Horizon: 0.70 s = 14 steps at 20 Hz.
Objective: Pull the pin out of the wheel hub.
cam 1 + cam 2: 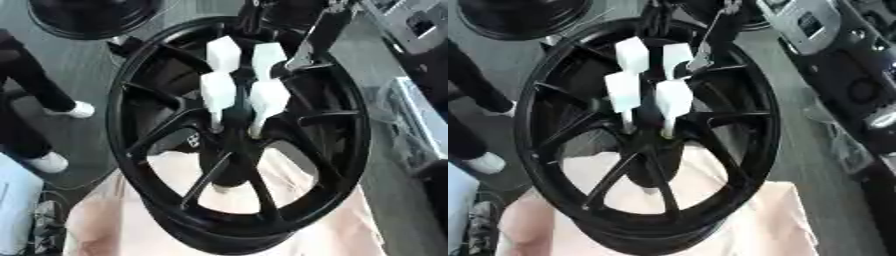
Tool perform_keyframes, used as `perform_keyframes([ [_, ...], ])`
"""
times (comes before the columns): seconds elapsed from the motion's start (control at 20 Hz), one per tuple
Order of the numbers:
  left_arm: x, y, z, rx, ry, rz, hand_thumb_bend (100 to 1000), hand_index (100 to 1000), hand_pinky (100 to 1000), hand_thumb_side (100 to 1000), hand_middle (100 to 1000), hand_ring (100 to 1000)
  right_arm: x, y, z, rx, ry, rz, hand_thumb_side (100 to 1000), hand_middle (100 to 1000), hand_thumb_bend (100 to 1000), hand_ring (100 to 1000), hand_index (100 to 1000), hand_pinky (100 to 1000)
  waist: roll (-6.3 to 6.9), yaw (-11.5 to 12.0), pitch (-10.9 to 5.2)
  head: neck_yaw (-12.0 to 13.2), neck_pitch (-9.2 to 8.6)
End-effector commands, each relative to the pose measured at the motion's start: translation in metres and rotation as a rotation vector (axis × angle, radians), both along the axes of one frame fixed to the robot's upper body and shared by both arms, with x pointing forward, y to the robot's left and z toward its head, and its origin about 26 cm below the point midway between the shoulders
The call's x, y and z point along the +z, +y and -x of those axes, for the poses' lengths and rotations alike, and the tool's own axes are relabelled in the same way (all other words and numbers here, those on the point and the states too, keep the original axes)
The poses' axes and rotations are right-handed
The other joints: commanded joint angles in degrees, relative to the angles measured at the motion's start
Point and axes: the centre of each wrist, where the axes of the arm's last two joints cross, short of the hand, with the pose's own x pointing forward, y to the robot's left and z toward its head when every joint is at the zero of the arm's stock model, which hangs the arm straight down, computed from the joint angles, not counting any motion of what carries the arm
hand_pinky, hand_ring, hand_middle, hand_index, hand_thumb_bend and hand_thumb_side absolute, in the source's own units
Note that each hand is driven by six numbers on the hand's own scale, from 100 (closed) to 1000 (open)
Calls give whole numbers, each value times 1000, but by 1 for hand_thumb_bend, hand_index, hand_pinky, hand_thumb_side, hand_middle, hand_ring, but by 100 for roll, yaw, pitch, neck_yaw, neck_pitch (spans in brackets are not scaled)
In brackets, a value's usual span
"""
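Observation:
A black multi-spoke wheel hub point(350, 150) stands tilted on a pale cloth-covered table point(337, 230). Several white pins with blocky white heads stick out of its centre: two upper ones point(223, 52) point(269, 57) and two lower ones point(217, 92) point(269, 97). My right hand point(302, 52), dark with a silver part, comes in from the top right and ends just beside the upper right pin. It blends into the black wheel. My left hand shows in neither view.
A second black wheel point(92, 17) lies on the grey floor at the upper left. A person's legs with white shoes point(79, 110) stand at the left. Grey equipment point(815, 25) and dark gear line the right side.

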Motion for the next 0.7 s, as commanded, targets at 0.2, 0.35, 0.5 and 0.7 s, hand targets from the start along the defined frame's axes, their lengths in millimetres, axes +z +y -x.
perform_keyframes([
  [0.2,11,3,0,-4,-26,-23,100,816,719,651,786,821,14,-12,-1,19,-27,65,180,670,450,689,811,804,33,-2,-72,-22,-86],
  [0.35,11,3,0,-6,-24,-26,100,815,720,651,789,822,14,-14,-2,6,-19,58,166,665,423,684,807,801,35,-4,-63,-32,-106],
  [0.5,11,3,0,-6,-25,-26,100,814,720,651,788,821,12,-14,-3,-1,-17,67,151,660,410,679,802,797,38,0,-51,-51,-106],
  [0.7,11,2,0,-9,-24,-28,100,813,720,652,788,822,10,-15,-5,-4,-19,76,144,655,415,675,797,794,41,0,-38,-66,-107],
])
